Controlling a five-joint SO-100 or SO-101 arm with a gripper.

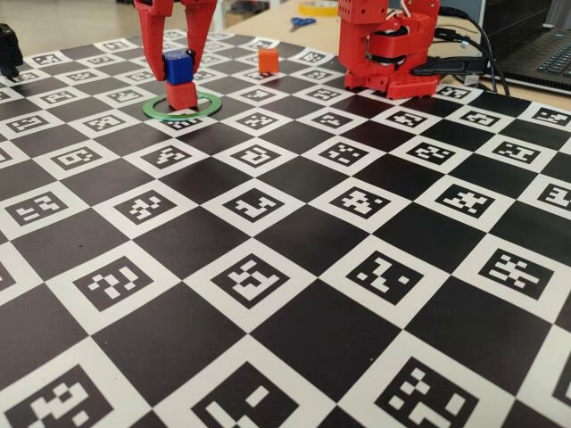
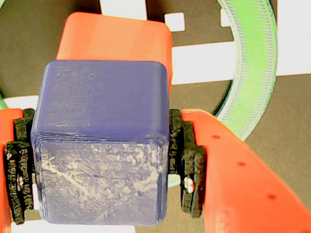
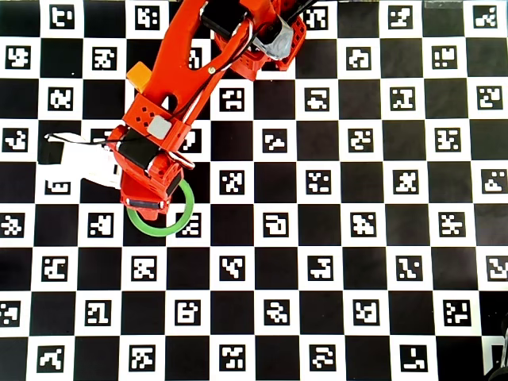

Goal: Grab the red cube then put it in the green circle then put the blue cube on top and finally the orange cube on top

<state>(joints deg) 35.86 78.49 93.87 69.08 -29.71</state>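
Observation:
My red gripper [image 1: 177, 64] is shut on the blue cube [image 1: 177, 67], its black pads [image 2: 187, 160] pressing on both sides. The blue cube [image 2: 102, 145] is directly over the red cube [image 1: 181, 95], touching it or just above; I cannot tell which. The red cube [image 2: 116, 41] stands inside the green circle [image 1: 207, 111], a flat ring that also shows in the wrist view [image 2: 252, 68] and the overhead view [image 3: 187, 213]. The orange cube [image 1: 267, 60] sits alone on the board further back, and it shows beside the arm in the overhead view [image 3: 138, 77]. In the overhead view the arm hides both stacked cubes.
The arm's red base [image 1: 388, 49] stands at the back right of the checkered marker board. Cables and a laptop [image 1: 544, 45] lie to its right, scissors [image 1: 302, 22] behind it. A black object [image 1: 9, 49] stands at the far left edge.

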